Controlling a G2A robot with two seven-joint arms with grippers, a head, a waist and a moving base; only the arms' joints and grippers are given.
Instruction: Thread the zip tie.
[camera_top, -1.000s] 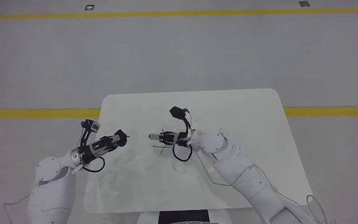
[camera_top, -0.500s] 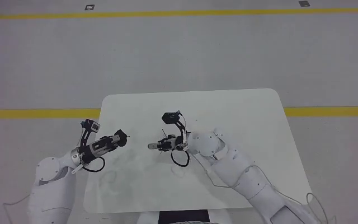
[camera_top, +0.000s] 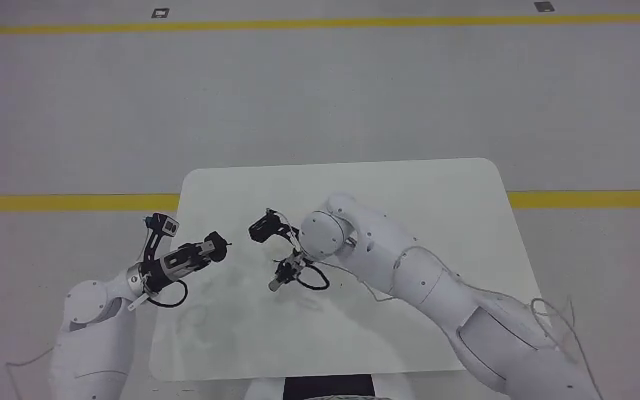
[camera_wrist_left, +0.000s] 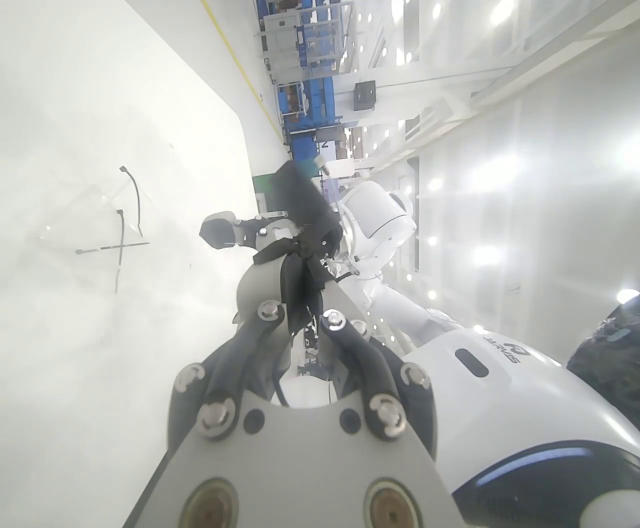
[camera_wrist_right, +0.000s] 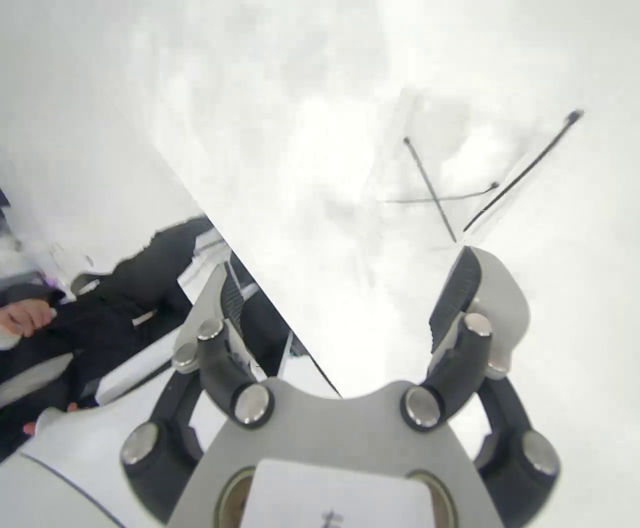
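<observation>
White table (camera_top: 440, 195) with crossed black zip ties (camera_wrist_right: 436, 198), right tool (camera_wrist_right: 345, 272) wide, left tool (camera_top: 218, 242) narrow, yellow floor lines (camera_top: 90, 202) beyond.

A large industrial hall or robotics test floor: the white table (camera_top: 450, 195) stands on a wide pale grey floor (camera_top: 320, 100) marked with long yellow lines (camera_top: 320, 22), and the left wrist view takes in blue racks and cabinets (camera_wrist_left: 310, 95) far off under a high ceiling of bright lamps (camera_wrist_left: 435, 184)
</observation>
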